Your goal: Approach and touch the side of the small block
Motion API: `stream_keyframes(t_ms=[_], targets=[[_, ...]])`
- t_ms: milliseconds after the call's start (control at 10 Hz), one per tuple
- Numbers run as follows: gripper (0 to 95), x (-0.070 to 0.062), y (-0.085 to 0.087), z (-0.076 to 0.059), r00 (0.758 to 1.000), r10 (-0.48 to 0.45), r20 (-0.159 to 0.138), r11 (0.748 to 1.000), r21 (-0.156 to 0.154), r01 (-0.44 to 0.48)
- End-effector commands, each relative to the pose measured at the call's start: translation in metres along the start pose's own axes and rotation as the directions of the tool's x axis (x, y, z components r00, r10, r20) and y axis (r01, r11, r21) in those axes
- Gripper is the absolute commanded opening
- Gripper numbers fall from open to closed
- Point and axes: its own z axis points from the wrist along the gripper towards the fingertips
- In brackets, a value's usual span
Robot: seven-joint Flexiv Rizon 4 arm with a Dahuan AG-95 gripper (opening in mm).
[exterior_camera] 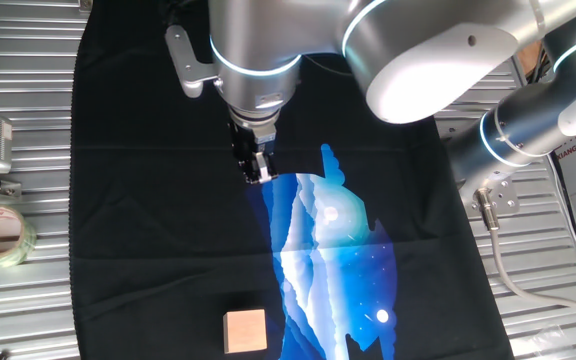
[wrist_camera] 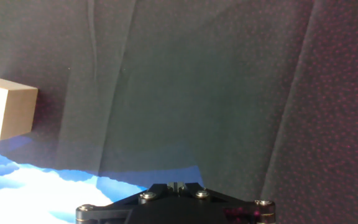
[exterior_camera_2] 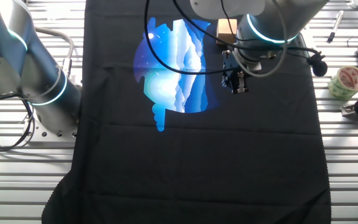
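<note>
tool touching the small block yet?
Apart. One fixed view shows the tool well up the black cloth from the small block, with bare cloth between them. In the hand view the block sits far left.

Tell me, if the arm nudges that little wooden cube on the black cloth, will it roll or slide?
The small block has flat faces and sits squarely, so it probably won't roll. It looks like pale wood, likely light and stiff. The black cloth under it is soft and creased, so it may drag or bunch rather than let it slide.
</note>
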Motion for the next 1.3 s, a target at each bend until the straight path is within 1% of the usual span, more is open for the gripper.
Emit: stream_keyframes(t_ms=[100,200,300,400,500,600,700,800,900,1300], targets=[[0.0,0.0004,-0.0003,-0.0003,0.999,0.032,0.011,0.999,0.022,-0.032],[0.0,0.0004,-0.0003,-0.0003,0.998,0.053,0.029,0.998,0.031,-0.054],[0.0,0.0004,-0.0003,-0.0003,0.994,0.083,0.068,0.996,0.037,-0.086],[0.0,0.0004,-0.0003,-0.0003,0.992,0.091,0.090,0.994,0.053,-0.097],[0.0,0.0004,-0.0003,-0.0003,0.985,0.114,0.133,0.991,0.049,-0.121],[0.0,0.0004,-0.0003,-0.0003,0.977,0.159,0.144,0.985,0.042,-0.167],[0.0,0.0004,-0.0003,-0.0003,0.967,0.214,0.142,0.975,0.035,-0.221],[0.0,0.0004,-0.0003,-0.0003,0.964,0.229,0.138,0.971,0.038,-0.236],[0.0,0.0004,-0.0003,-0.0003,0.958,0.251,0.139,0.966,0.032,-0.257],[0.0,0.0004,-0.0003,-0.0003,0.957,0.257,0.137,0.965,0.023,-0.262]])
